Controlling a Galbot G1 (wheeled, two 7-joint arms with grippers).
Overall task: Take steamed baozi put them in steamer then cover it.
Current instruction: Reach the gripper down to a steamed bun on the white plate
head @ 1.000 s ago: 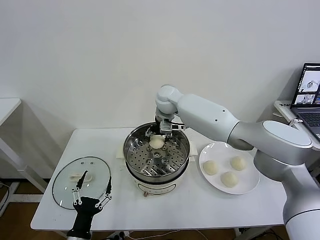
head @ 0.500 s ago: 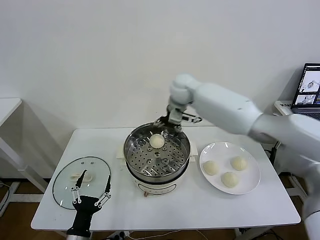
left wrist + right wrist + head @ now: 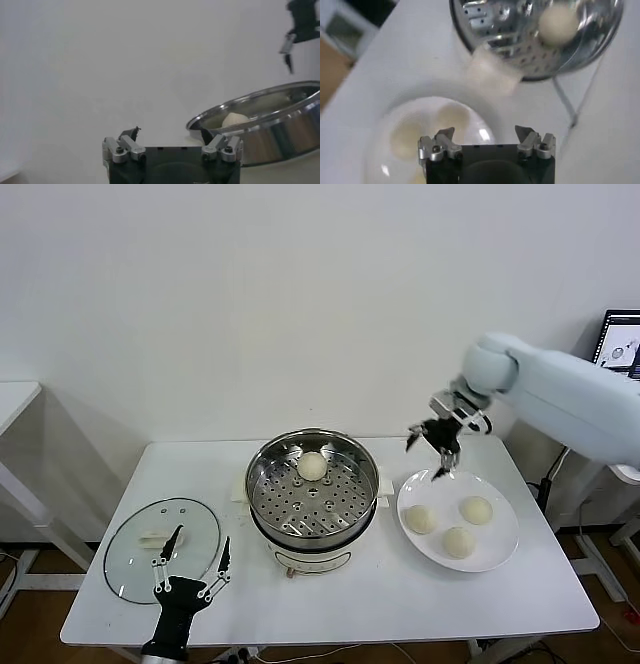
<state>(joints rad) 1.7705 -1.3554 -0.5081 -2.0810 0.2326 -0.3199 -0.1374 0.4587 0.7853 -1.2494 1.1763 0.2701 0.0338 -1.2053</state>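
Head view: right gripper (image 3: 441,450) gone from steamer (image 3: 313,484) since a second ago, now empty, fingers wide, above 11 o'clock rim of white plate (image 3: 502,555). One steamed baozi (image 3: 312,467) left on perforated floor at 12 o'clock; three buns (image 3: 420,519) remaining on plate. Next pick likely. Glass cover (image 3: 162,547) flat on table, left gripper (image 3: 193,569) spread wide at its 5 o'clock edge.

Left wrist view: shiny steel rim (image 3: 260,107), pale bun inside.

Right wrist view: smooth glossy plate (image 3: 380,150), matte cream buns.

The right arm reaches in from the right side of the head view, its white forearm angled upward toward the wrist. The right gripper (image 3: 441,452) hangs in the air with its 2 dark fingers (image 3: 413,438) spread apart and empty, tips pointing down. The left gripper (image 3: 196,560) sits low at the near left, its 2 fingers (image 3: 222,552) splayed wide and pointing up and away, holding nothing.
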